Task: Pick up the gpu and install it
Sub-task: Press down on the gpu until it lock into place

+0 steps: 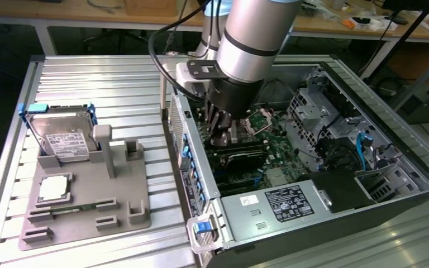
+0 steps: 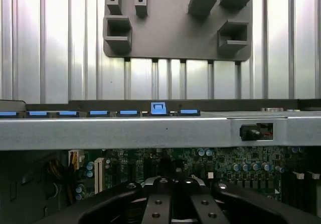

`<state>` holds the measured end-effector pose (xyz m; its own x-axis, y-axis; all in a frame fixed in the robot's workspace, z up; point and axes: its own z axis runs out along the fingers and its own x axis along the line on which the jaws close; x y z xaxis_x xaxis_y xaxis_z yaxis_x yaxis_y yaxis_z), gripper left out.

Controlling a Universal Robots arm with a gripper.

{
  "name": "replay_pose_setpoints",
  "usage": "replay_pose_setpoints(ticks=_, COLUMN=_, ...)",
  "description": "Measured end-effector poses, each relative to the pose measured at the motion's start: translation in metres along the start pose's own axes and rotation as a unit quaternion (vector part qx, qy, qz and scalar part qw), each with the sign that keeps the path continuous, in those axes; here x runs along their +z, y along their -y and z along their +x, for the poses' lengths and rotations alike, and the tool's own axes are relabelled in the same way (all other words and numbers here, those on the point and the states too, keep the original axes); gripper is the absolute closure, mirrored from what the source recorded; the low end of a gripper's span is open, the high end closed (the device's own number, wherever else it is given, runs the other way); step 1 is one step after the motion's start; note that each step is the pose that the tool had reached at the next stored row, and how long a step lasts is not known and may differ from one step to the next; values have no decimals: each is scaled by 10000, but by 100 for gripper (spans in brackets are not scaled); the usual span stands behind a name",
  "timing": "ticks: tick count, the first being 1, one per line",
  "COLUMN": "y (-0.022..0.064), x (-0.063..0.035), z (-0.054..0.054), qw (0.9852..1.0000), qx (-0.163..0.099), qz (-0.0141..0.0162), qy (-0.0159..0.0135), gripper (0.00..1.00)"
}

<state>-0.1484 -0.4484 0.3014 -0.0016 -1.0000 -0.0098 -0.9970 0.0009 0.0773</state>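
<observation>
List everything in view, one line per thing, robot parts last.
Computer case: one, black and silver, open, on the exterior view's right.
Motherboard: one, green, inside the case.
gpu: one, black cooler, low in the case under the gripper.
Power supply: one, silver with label, at the case's near end.
Parts holder: one, grey, on the exterior view's left.
Hard drive: one, silver with white label, upright in the holder.
CPU chip: one, silver, flat on the holder.
Table: one, ribbed metal.
Arm: one, silver.
gripper: one, black, shut, inside the case.
</observation>
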Motion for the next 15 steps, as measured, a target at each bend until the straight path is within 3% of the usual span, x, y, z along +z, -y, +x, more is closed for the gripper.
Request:
replay_pose_setpoints(ticks=7, y=-54, x=3, z=18, qw=10000, qx=0, qz=0, qy=-1, gripper=89)
replay_pose_setpoints(ticks=13, y=-214, x=16, z=18, qw=10000, qx=1, qz=-2, qy=-1, gripper=89)
replay_pose_setpoints(ticks=15, y=-213, x=12, z=18, qw=10000, qx=0, qz=-1, qy=0, gripper=89)
